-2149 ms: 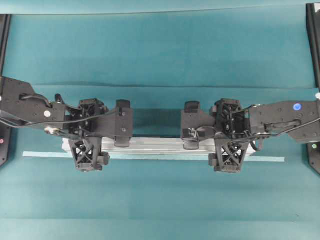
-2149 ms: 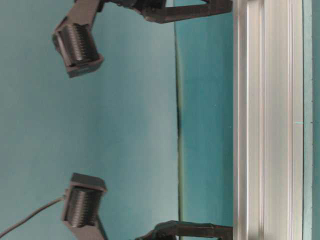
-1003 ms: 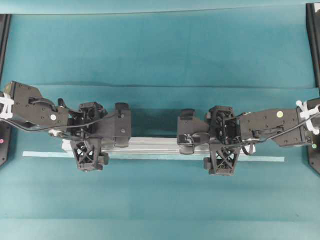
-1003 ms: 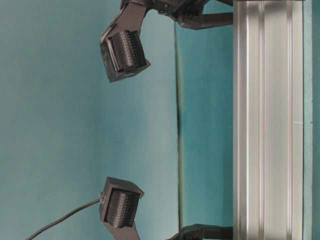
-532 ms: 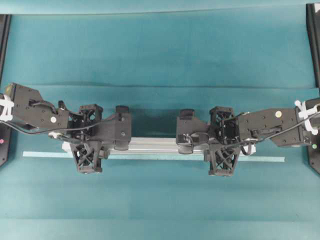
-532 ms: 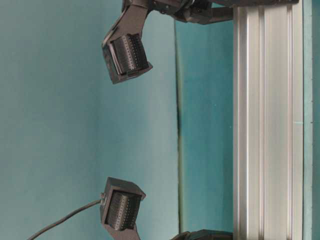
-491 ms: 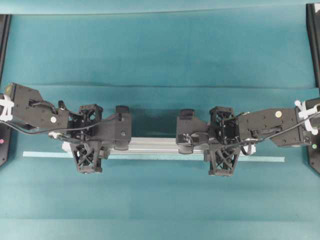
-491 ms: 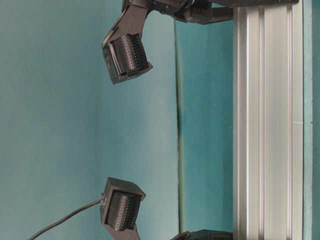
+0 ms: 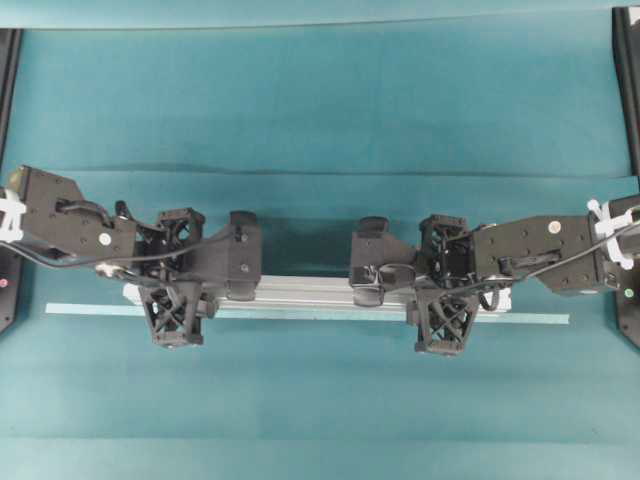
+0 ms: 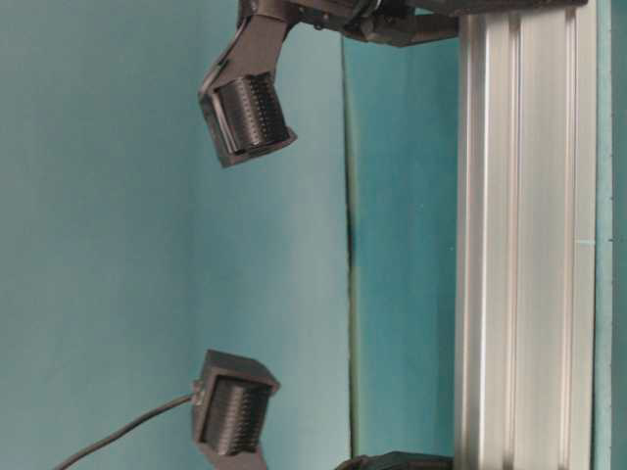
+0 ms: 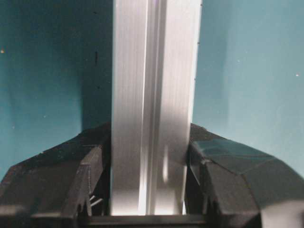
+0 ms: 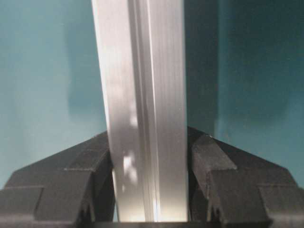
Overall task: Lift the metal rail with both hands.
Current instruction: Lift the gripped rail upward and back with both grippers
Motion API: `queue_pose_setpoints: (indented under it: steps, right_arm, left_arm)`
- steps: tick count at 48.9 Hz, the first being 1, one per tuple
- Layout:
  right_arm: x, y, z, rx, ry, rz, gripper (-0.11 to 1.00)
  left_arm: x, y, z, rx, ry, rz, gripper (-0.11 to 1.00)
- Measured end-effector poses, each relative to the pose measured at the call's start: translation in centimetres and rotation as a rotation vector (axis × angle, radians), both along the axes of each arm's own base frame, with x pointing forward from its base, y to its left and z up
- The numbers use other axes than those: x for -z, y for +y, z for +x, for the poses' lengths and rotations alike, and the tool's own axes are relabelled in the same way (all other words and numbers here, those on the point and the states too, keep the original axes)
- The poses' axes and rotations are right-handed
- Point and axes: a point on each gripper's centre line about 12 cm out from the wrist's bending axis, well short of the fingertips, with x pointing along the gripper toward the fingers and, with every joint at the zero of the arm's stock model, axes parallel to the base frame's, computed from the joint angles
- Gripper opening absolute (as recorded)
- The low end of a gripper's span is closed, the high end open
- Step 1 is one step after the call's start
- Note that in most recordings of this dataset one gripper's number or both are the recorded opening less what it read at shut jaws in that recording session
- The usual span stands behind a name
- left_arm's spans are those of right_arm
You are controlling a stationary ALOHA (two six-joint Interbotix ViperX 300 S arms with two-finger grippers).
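The metal rail (image 9: 300, 290) is a grooved silver bar lying lengthwise across the middle of the teal table, also seen at table level (image 10: 524, 245). My left gripper (image 9: 177, 285) straddles its left end from above and is shut on it. In the left wrist view both fingers press the rail (image 11: 152, 95) around the gripper's middle (image 11: 151, 142). My right gripper (image 9: 443, 288) is shut on the rail's right part. Its fingers clamp the rail (image 12: 142, 95) the same way (image 12: 148, 147). I cannot tell whether the rail is off the cloth.
A thinner, longer pale flat strip (image 9: 540, 318) lies on the table along the rail's near side. Black frame posts stand at the far left (image 9: 8, 60) and far right (image 9: 625, 80) edges. A fold in the teal cloth (image 9: 320, 172) runs behind the arms.
Both grippers have come down and closed their fingers onto the rail. The rail has hardly shifted and looks about as wide as before at table level.
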Motion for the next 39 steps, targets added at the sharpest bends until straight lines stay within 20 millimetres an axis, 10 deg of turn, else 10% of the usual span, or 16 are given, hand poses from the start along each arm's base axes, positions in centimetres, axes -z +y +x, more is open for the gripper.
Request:
queue_pose_setpoints:
  steps: [39]
  right_arm:
    - [-11.3, -1.7, 0.3, 0.046, 0.043, 0.007, 0.39]
  left_arm:
    - [-11.4, 0.9, -0.3, -0.039, 0.032, 0.005, 0.36]
